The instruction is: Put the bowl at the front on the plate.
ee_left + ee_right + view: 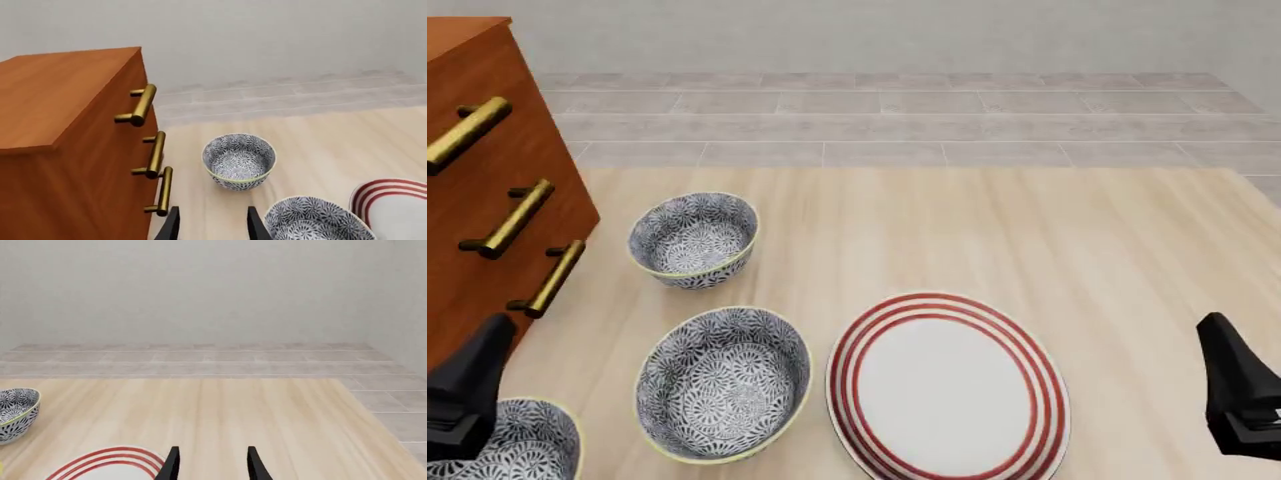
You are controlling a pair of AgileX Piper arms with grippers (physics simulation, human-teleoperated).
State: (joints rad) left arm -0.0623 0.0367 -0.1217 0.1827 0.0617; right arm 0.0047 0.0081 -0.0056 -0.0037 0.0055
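Note:
The bowl at the front (534, 447) sits at the table's near left corner, patterned blue-grey and white with a yellow-green rim. My left gripper (467, 388) hangs over its left side and hides part of it. In the left wrist view that gripper (213, 227) is open and holds nothing, and this bowl is out of view. The white plate (948, 385) with red rings lies flat at the near middle, also seen as plate (393, 205) and plate (113, 462). My right gripper (1241, 400) hovers right of the plate; it (213, 467) is open and holds nothing.
Two like bowls stand behind: a middle bowl (723, 382) just left of the plate, also middle bowl (317, 220), and a far bowl (694, 238), also far bowl (239, 161). A wooden drawer cabinet (494, 150) with brass handles stands along the left edge.

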